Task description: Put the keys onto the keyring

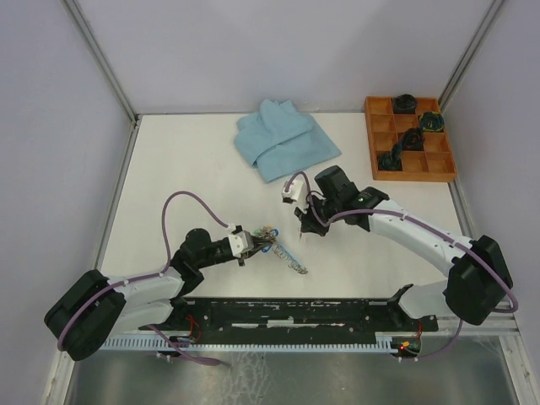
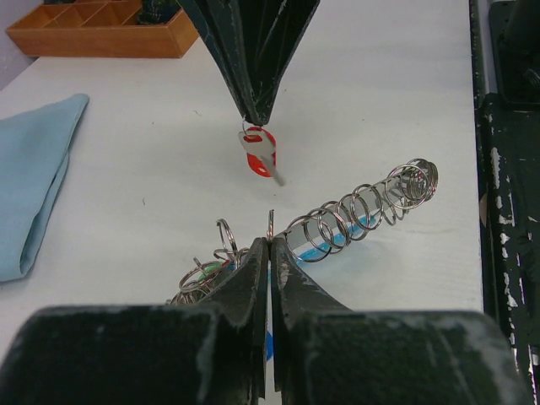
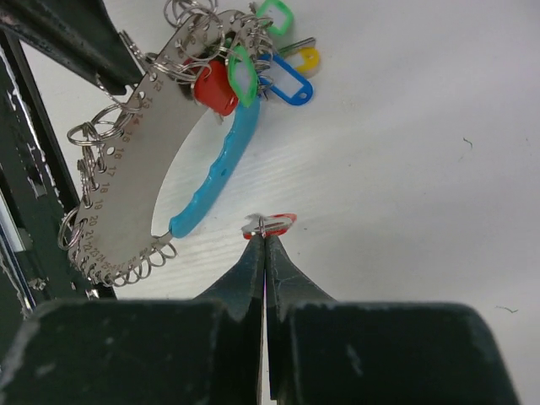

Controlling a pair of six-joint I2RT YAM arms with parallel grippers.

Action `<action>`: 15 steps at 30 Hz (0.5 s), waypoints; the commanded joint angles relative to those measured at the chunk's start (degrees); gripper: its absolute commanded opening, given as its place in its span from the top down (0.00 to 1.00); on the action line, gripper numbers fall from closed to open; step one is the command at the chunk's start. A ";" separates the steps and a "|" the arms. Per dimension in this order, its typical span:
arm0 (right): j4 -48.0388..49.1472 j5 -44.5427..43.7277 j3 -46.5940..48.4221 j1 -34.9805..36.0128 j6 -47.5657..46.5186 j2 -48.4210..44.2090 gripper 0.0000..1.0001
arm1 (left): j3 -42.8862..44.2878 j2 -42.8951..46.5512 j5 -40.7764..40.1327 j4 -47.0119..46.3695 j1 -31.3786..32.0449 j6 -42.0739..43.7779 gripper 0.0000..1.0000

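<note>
Closest to the lens in the right wrist view, the right gripper (image 3: 264, 246) had its two fingers pressed together, pinching the small split ring of one red-tagged key (image 3: 274, 223) right at the tips. That key sat low over the white table (image 1: 169, 169), just beside the light-blue segment of the keyring (image 3: 126, 160) but apart from it; it was not touching the table. The left gripper (image 2: 270, 249) was likewise closed, its jaws clamped on one end of the keyring, which lay left of centre toward the front of the table. One keyring only showed: a curved grey metal band fringed with many little wire loops, plus one blue section. Bunched at its held end were the rest of the keys (image 3: 240, 76), with five tags in sight: one red, two green, one blue, one yellow. Farther back lay one folded blue cloth (image 1: 283, 139), and at the right rear corner stood one orange divided tray (image 1: 439, 164) holding four dark objects (image 1: 405, 103).
</note>
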State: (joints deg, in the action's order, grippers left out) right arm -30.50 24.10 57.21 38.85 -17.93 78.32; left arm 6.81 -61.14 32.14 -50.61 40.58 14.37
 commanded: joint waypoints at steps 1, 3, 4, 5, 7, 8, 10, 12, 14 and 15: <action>1.63 -0.58 -1.09 4.29 -9.76 -3.06 0.99 | 0.58 0.43 3.11 -6.49 -0.39 -1.35 0.97; 6.15 0.94 -3.66 5.20 -11.72 -5.04 0.99 | 0.65 0.33 4.13 -6.54 -0.50 -1.23 0.97; 7.36 1.43 -4.68 5.33 -12.77 -5.76 0.99 | 0.66 0.19 4.87 -6.57 -0.62 -1.10 0.97; 8.25 1.90 -5.47 5.35 -13.91 -6.46 0.99 | 0.74 -0.08 5.85 -6.59 -0.58 -0.94 0.97; 9.23 2.93 -6.55 5.57 -16.05 -6.99 0.99 | 1.10 -0.83 7.81 -6.61 -0.59 -0.66 0.97; 9.39 4.10 -7.02 5.81 -17.71 -7.18 0.99 | 1.34 -1.55 8.86 -6.61 -0.63 -0.48 0.97; 10.84 5.83 -8.81 6.47 -20.37 -7.73 0.99 | 1.83 -3.09 10.76 -6.74 -0.58 -0.20 0.97; 12.78 7.07 -10.55 7.13 -21.87 -8.56 0.99 | 2.14 -4.05 11.63 -6.98 -0.61 0.04 0.97; 14.07 7.84 -11.66 7.52 -22.77 -9.17 0.99 | 2.01 -4.51 11.80 -7.49 -0.65 0.51 0.97; 14.21 7.91 -11.81 7.74 -23.19 -9.21 0.99 | 1.87 -4.65 11.80 -7.86 -0.59 0.72 0.97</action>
State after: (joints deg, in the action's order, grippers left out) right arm -21.45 28.47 46.57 45.56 -36.34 71.22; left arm 6.81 -65.19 40.77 -53.30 40.21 14.41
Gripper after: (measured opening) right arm 0.012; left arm 0.043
